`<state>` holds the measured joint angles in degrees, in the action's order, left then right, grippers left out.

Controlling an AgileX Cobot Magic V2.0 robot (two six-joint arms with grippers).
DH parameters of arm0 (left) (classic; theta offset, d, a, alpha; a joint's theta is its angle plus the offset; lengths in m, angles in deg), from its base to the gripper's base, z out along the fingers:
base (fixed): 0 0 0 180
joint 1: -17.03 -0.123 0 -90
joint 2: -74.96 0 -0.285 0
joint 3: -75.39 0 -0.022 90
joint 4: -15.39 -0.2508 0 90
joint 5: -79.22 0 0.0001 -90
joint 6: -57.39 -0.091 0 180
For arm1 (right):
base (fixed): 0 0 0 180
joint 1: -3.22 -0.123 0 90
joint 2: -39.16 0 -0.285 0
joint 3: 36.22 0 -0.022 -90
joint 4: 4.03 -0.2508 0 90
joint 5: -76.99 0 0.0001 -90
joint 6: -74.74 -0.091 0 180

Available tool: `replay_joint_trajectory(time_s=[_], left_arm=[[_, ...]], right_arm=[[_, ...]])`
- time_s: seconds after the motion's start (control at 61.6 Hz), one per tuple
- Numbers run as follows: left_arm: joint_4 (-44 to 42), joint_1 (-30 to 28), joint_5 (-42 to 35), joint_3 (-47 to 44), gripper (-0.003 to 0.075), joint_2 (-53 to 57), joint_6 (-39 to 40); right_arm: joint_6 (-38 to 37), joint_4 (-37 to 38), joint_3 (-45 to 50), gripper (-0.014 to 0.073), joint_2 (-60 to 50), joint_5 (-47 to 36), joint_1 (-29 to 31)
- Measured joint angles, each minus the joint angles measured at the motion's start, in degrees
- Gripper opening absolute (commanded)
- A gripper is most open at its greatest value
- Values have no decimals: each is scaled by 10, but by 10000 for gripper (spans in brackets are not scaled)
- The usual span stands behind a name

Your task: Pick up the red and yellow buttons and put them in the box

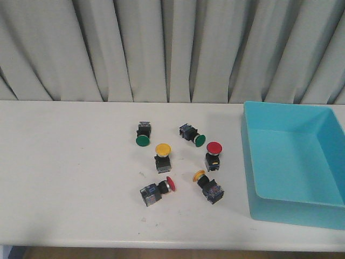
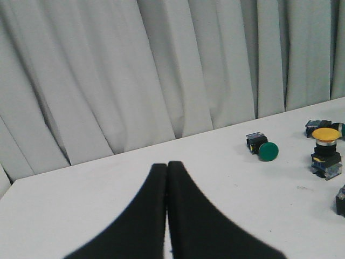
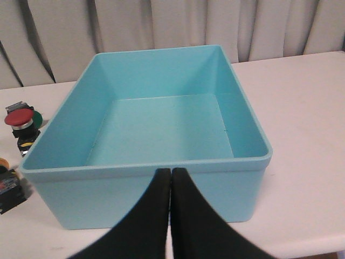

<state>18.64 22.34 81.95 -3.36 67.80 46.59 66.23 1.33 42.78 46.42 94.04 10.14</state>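
Several push buttons lie mid-table in the front view. A yellow button (image 1: 163,155) stands upright. A red button (image 1: 213,155) stands upright to its right. Another red button (image 1: 157,191) and another yellow button (image 1: 208,185) lie on their sides nearer the front. The turquoise box (image 1: 253,162) sits at the right, empty. Neither gripper shows in the front view. My left gripper (image 2: 166,168) is shut and empty, well left of the buttons. My right gripper (image 3: 171,174) is shut and empty just before the box's near wall (image 3: 145,197).
Two green-capped buttons (image 1: 143,134) (image 1: 193,135) lie at the back of the cluster; both show in the left wrist view (image 2: 262,147). A grey curtain (image 1: 161,48) hangs behind the table. The table's front edge (image 1: 135,245) is close below the buttons.
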Motion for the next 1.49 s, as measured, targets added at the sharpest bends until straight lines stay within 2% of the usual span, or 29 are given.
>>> replay_joint_trajectory(time_s=[1.153,1.235,1.348,1.495], left_arm=[[0,0,0,0,-6,0,0],[4,0,-4,0,-6,0,3],[42,0,-55,-1,-6,0,40],[34,0,-102,54,-6,-7,42]], right_arm=[[0,1,0,-3,0,-7,0],[0,1,0,-3,0,-55,0],[3,8,-11,-3,0,-174,0],[4,26,-113,-3,14,-306,0]])
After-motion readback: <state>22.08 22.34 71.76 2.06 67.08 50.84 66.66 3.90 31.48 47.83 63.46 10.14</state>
